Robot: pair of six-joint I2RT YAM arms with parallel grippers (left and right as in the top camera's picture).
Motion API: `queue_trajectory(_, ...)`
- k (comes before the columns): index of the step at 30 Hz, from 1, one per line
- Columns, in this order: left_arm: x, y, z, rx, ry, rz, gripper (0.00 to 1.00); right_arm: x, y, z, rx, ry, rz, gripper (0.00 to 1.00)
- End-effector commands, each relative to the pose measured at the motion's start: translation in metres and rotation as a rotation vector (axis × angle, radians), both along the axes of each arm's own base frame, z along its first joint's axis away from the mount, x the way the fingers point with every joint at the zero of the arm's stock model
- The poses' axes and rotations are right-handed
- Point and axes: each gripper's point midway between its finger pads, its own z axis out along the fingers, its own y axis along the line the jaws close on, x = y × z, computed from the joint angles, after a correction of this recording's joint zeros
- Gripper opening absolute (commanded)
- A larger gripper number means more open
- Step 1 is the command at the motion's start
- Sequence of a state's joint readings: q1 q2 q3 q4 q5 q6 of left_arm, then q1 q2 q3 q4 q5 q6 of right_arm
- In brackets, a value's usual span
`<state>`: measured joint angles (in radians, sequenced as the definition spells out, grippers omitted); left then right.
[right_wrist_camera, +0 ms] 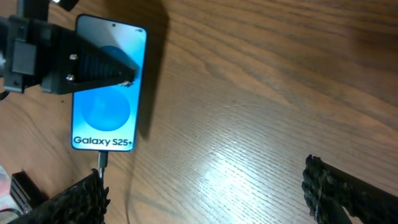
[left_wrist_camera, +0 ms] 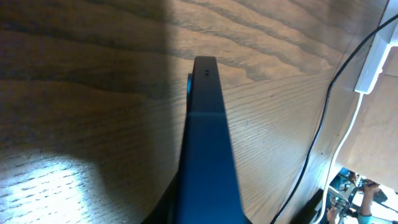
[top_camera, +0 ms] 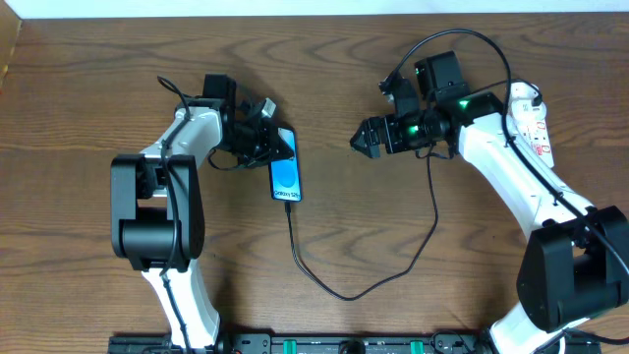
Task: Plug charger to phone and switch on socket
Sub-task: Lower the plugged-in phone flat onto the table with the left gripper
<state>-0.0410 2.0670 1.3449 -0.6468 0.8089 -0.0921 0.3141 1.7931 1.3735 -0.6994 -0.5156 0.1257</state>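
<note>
The phone (top_camera: 285,177) lies left of centre, its cyan screen up and reading "Galaxy S25+" in the right wrist view (right_wrist_camera: 106,109). My left gripper (top_camera: 263,140) is shut on its far end, with one black finger across the screen (right_wrist_camera: 93,65). The left wrist view shows the phone edge-on (left_wrist_camera: 208,149). The charger cable (top_camera: 344,294) has its connector (right_wrist_camera: 101,160) in the phone's near end, then loops forward and right up toward the socket (top_camera: 532,116), a white strip partly hidden under my right arm. My right gripper (top_camera: 362,139) is open and empty, above the table right of the phone (right_wrist_camera: 205,199).
Another white object and its white cord (left_wrist_camera: 373,59) show at the far right of the left wrist view beside the black cable (left_wrist_camera: 323,118). A dark rail (top_camera: 334,344) runs along the table's front edge.
</note>
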Motion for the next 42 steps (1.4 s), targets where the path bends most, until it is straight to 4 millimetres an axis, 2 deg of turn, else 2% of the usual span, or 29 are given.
queue_trajectory(1, 0.001, -0.002, -0.002, -0.017, 0.020, 0.010, 0.07, 0.001, 0.006, 0.004, 0.005, -0.004, 0.004, 0.99)
queue_trajectory(5, -0.007, -0.007, -0.014, -0.007, 0.056, -0.003, 0.07, 0.001, 0.007, 0.004, 0.005, -0.004, 0.005, 0.99)
queue_trajectory(9, -0.008, -0.008, -0.018, -0.005, 0.060, -0.008, 0.08, 0.001, 0.007, 0.004, 0.005, -0.004, 0.005, 0.99)
queue_trajectory(16, -0.010, -0.001, -0.026, 0.065, 0.071, -0.005, 0.08, 0.001, 0.007, 0.004, 0.005, -0.004, 0.005, 0.99)
queue_trajectory(22, -0.010, 0.001, -0.028, 0.076, 0.070, -0.004, 0.25, 0.003, 0.007, 0.004, 0.008, -0.012, 0.005, 0.98)
queue_trajectory(26, -0.010, 0.001, -0.028, 0.080, 0.070, -0.004, 0.30, 0.003, 0.008, 0.005, 0.009, -0.015, 0.005, 0.98)
queue_trajectory(34, -0.010, 0.015, -0.038, 0.181, 0.068, 0.005, 0.41, 0.003, 0.008, 0.005, 0.009, -0.015, 0.005, 0.98)
queue_trajectory(42, -0.013, 0.030, -0.047, 0.281, 0.085, 0.011, 0.45, 0.003, 0.008, 0.005, 0.009, -0.015, 0.005, 0.98)
